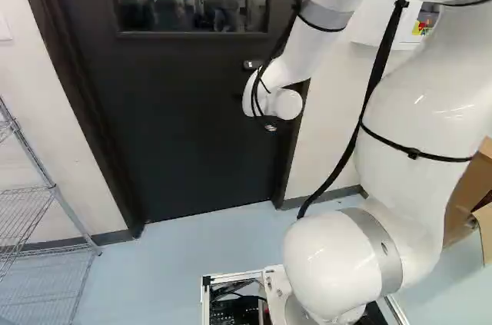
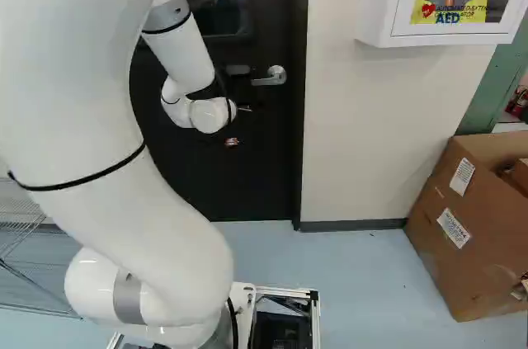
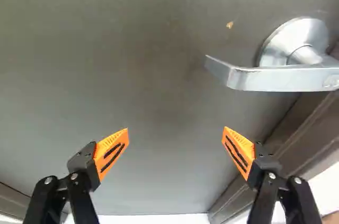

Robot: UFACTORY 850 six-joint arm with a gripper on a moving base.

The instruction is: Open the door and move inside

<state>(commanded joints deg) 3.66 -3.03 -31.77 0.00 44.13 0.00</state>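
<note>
Reaching the handle (image 3: 280, 79) looks like the step in hand: it sits near one side edge of the closed door (image 1: 184, 117), beside the frame (image 2: 299, 134), its free end pointing toward the door's middle. The pincer (image 3: 176, 134) is spread, nothing between its fingers, away from the handle. It should shift toward that edge and rise, then bear down near the handle's free end, keeping clear of the frame.

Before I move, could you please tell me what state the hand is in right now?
Hand: open, holding nothing, its fingers wide apart; the door's lever handle is ahead and off to one side, not between them.
</note>
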